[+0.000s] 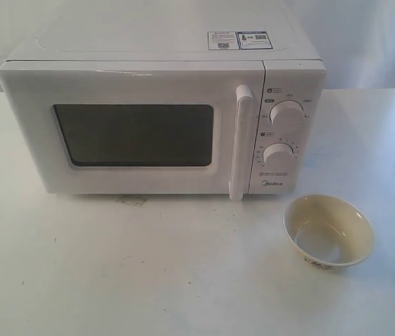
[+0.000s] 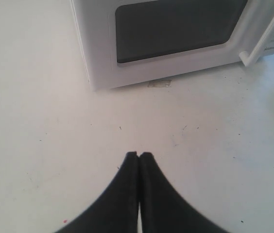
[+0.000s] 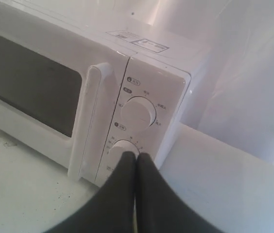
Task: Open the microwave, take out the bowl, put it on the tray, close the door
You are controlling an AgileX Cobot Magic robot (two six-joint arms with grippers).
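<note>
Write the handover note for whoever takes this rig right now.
Left gripper: shut, holding nothing, above the table in front of the microwave.
Right gripper: shut, holding nothing, pointed at the lower dial; contact cannot be told.
Door: shut.
Bowl: upright and empty, on the table in front of the control panel.
Done: bowl is out, door is closed.
Left: bowl onto the tray. No tray shows in any view, so find it first.
</note>
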